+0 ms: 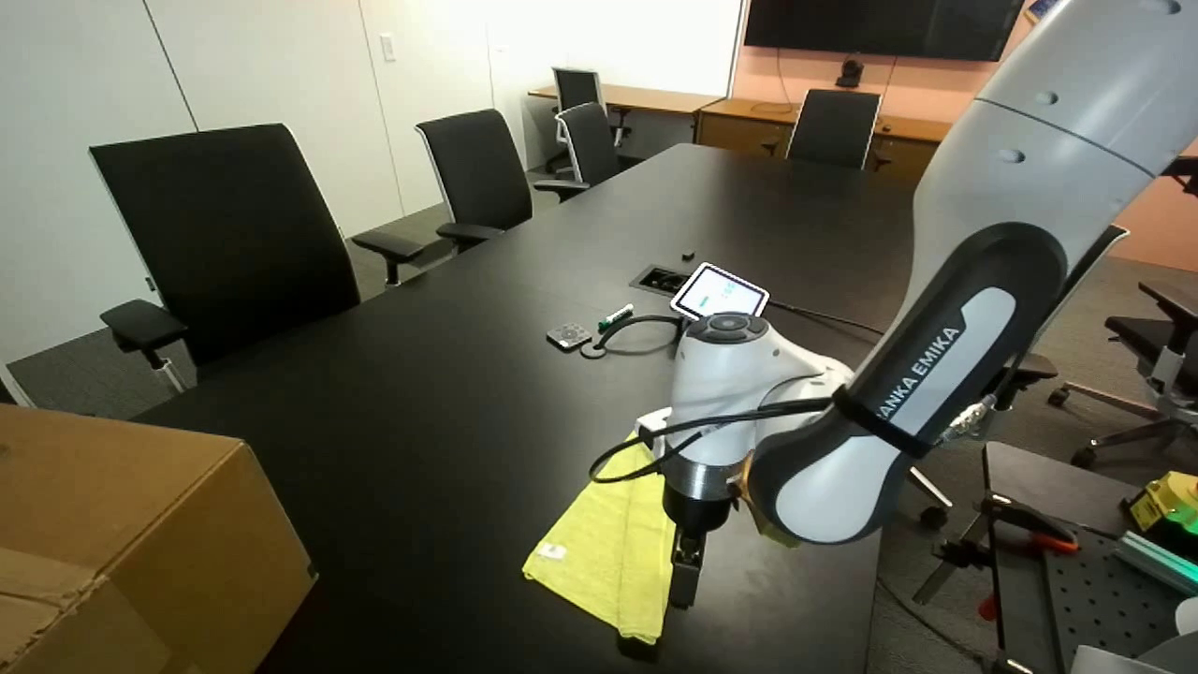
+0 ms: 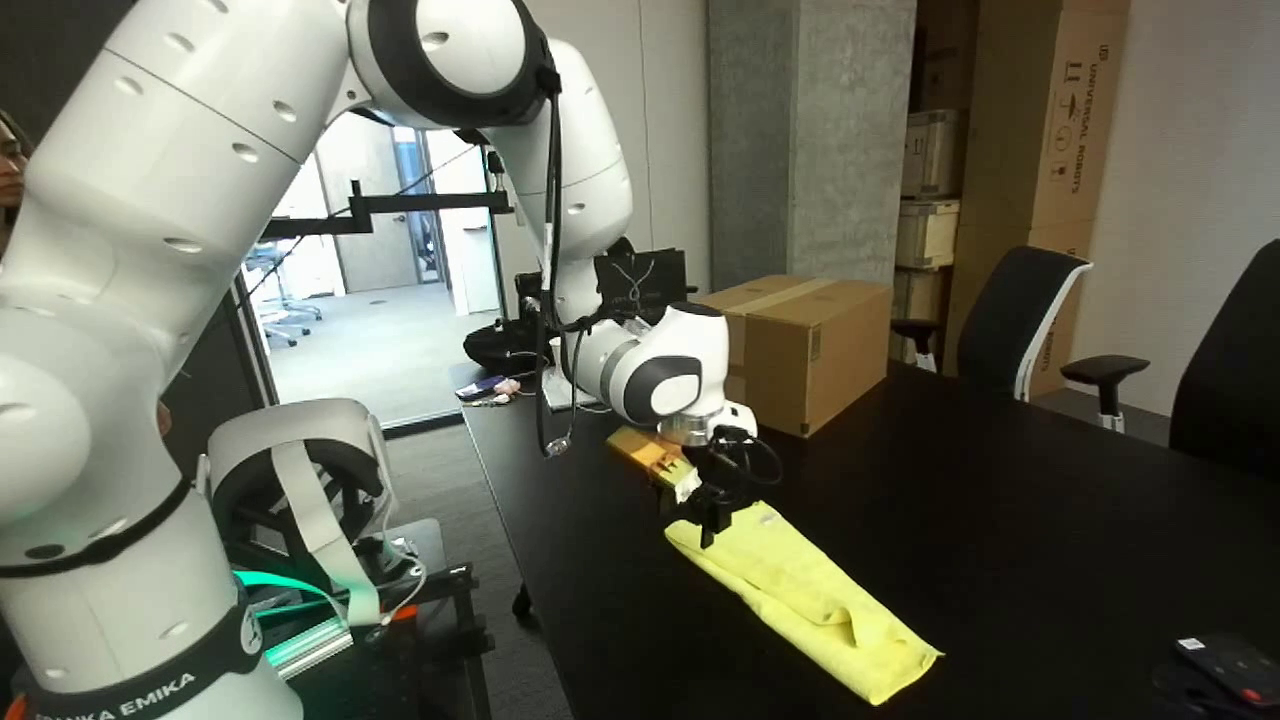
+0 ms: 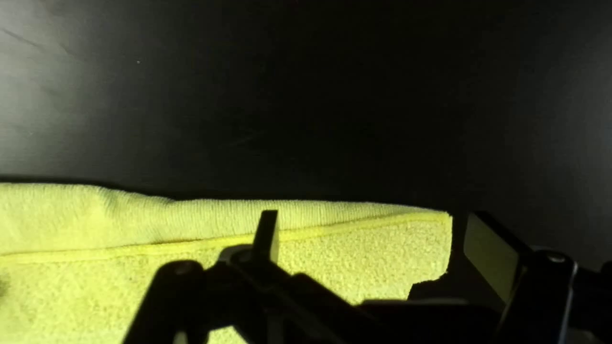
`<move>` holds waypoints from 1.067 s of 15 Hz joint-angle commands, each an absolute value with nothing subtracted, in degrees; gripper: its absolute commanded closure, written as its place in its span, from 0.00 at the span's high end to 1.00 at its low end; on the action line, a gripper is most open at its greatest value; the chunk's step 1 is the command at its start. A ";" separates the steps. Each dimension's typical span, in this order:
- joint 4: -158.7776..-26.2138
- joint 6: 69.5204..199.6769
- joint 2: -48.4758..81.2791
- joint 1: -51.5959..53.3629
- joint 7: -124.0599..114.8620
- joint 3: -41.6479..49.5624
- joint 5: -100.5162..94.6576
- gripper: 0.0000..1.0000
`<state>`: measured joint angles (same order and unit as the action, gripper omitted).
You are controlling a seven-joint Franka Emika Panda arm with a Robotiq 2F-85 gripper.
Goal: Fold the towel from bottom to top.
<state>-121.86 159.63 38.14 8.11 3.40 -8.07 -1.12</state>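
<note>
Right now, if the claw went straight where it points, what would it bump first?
Probably the edge of the yellow towel, since the open claw points down close by. Or maybe the black table beside the towel: depth is unclear.

Cardboard box [image 2: 805, 350] on dark table [image 1: 421, 449] — green marker [image 1: 615, 317] near lit screen [image 1: 721, 292] — chairs [image 1: 229, 239] alongside

It's pretty clearly an office meeting room tbh, with a long black table [image 1: 412, 449], chairs [image 1: 225, 234] lined along it, a big screen [image 1: 870, 26] on the pink wall [image 1: 936, 89] and a lit tablet [image 1: 719, 292].
</note>
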 commanded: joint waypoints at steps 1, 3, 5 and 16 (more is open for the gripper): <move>-124.23 162.85 36.66 11.98 5.52 -5.61 -7.76 1.00; -124.48 166.29 37.24 14.72 4.59 -3.57 -11.76 1.00; -124.84 171.81 37.89 19.10 1.96 0.49 -15.53 1.00; -125.36 181.67 42.09 31.98 -0.28 11.22 -13.58 1.00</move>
